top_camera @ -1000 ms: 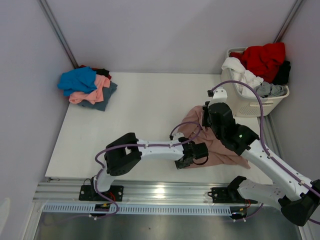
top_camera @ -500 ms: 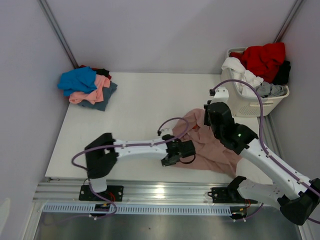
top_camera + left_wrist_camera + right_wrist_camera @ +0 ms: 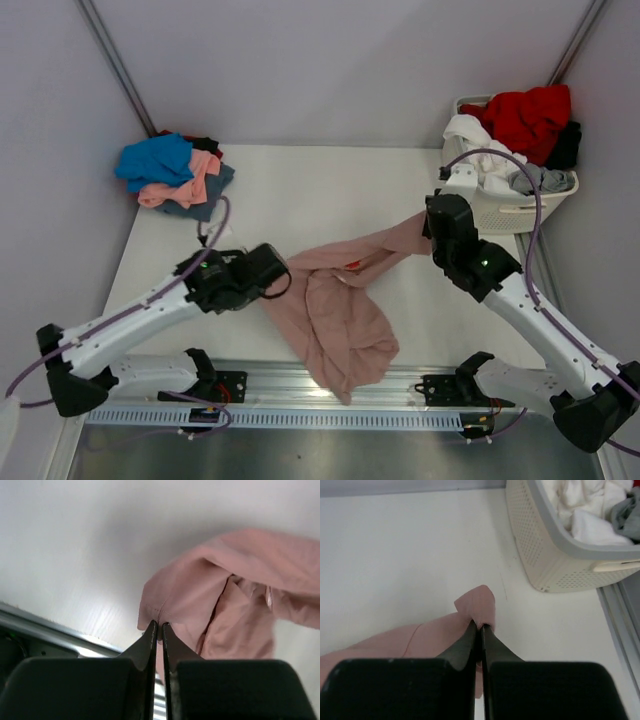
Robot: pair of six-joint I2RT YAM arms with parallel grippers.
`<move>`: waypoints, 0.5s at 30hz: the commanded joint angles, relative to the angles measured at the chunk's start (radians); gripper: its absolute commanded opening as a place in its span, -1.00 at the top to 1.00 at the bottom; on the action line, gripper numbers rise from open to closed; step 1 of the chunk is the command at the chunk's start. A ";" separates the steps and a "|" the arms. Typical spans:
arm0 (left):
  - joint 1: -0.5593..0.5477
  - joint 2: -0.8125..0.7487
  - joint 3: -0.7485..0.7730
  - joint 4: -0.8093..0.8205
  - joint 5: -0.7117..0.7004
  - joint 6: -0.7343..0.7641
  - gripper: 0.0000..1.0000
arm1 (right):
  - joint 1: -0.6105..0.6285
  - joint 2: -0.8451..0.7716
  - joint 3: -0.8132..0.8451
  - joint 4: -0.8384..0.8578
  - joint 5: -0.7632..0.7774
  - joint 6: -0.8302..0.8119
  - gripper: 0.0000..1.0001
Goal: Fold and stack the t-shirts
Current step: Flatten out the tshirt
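The dusty-pink t-shirt [image 3: 335,310] hangs stretched between both grippers above the table, its lower part drooping over the front edge. My left gripper [image 3: 272,283] is shut on its left end, seen in the left wrist view [image 3: 159,625] pinching a hem of the shirt [image 3: 200,590]. My right gripper [image 3: 427,222] is shut on its right end; the right wrist view [image 3: 481,626] shows the pinched corner of the shirt [image 3: 477,605]. A pile of blue, salmon and slate t-shirts [image 3: 172,175] lies at the back left.
A white slatted laundry basket [image 3: 500,210] stands at the back right, also in the right wrist view [image 3: 555,555], holding red [image 3: 525,115], white and grey clothes. The metal rail [image 3: 320,385] runs along the table's front edge.
My left gripper has swung left and lifted with the shirt's end, and the right gripper has risen toward the basket. The shirt went from a heap on the table to stretched and hanging.
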 commanded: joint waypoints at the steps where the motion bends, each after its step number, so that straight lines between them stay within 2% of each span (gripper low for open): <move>1: 0.149 -0.136 0.098 -0.206 -0.136 0.220 0.89 | -0.028 -0.018 0.081 0.071 0.095 -0.038 1.00; 2: 0.177 -0.162 0.144 -0.183 -0.147 0.282 0.90 | -0.036 -0.023 0.102 0.076 0.101 -0.048 1.00; 4: 0.226 -0.249 0.202 -0.074 -0.204 0.545 0.90 | -0.080 -0.037 0.142 0.103 0.096 -0.088 1.00; 6: 0.247 -0.276 0.268 0.030 -0.238 0.654 0.90 | -0.100 -0.037 0.191 0.119 0.092 -0.113 1.00; 7: 0.272 -0.284 0.282 0.063 -0.262 0.756 0.89 | -0.114 -0.029 0.211 0.131 0.086 -0.137 1.00; 13: 0.335 -0.248 0.426 0.278 -0.282 1.081 0.93 | -0.129 -0.015 0.352 0.191 0.066 -0.222 1.00; 15: 0.335 -0.233 0.452 0.336 -0.282 1.134 0.95 | -0.131 -0.035 0.371 0.212 0.040 -0.222 1.00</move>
